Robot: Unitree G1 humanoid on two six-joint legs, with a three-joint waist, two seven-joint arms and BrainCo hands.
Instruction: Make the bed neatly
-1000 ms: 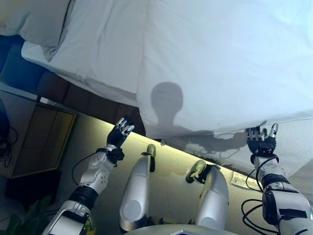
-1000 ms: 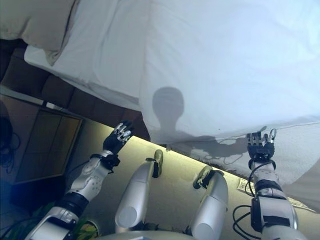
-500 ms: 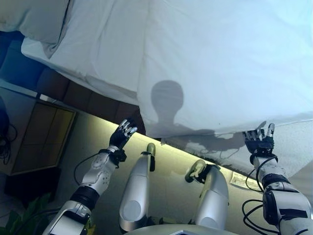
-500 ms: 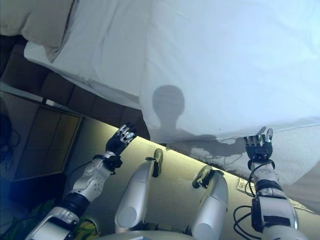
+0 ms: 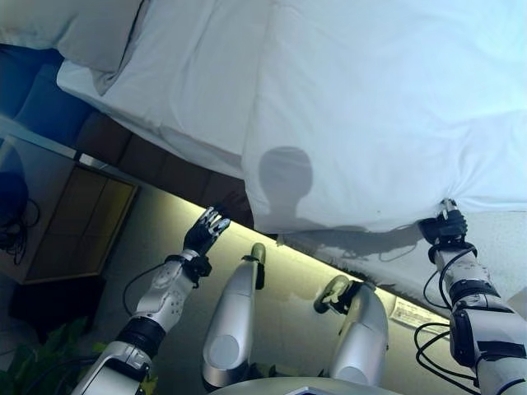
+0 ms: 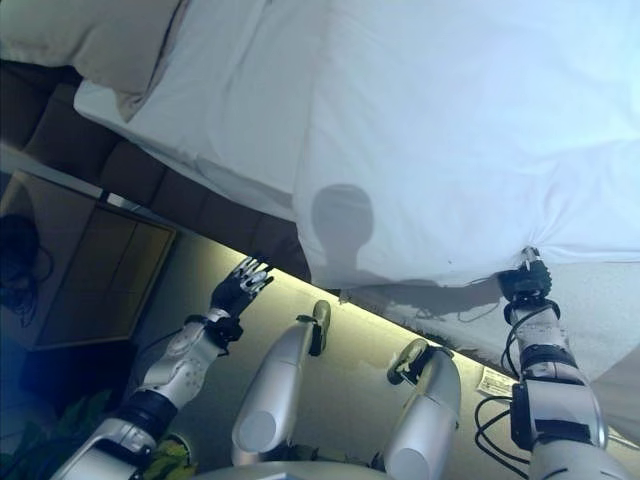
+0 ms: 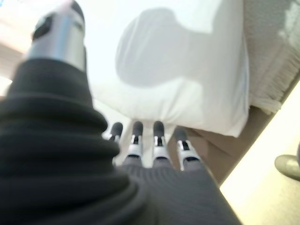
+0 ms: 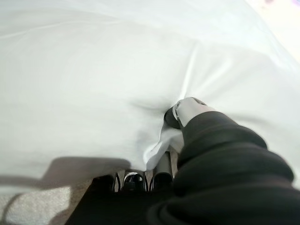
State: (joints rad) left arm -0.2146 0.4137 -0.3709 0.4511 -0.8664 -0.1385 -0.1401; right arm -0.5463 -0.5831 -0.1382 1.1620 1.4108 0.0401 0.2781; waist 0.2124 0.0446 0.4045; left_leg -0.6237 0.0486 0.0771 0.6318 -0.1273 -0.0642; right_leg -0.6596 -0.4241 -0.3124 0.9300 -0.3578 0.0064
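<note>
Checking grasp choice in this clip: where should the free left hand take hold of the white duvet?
On the white duvet, grip the hanging lower corner nearest the open left hand, coming from below. That edge droops free past the mattress, and the right hand already pinches the same edge further along.

Duvet (image 5: 387,115) runs off the frame; pillow (image 5: 82,33) is cut off.

The duvet (image 5: 387,107) was smooth, matt white cloth. The mattress (image 5: 502,239) edge looked rough and textured. The floor (image 5: 288,288) was glossy. The bedside cabinet (image 5: 70,226) looked wooden.
</note>
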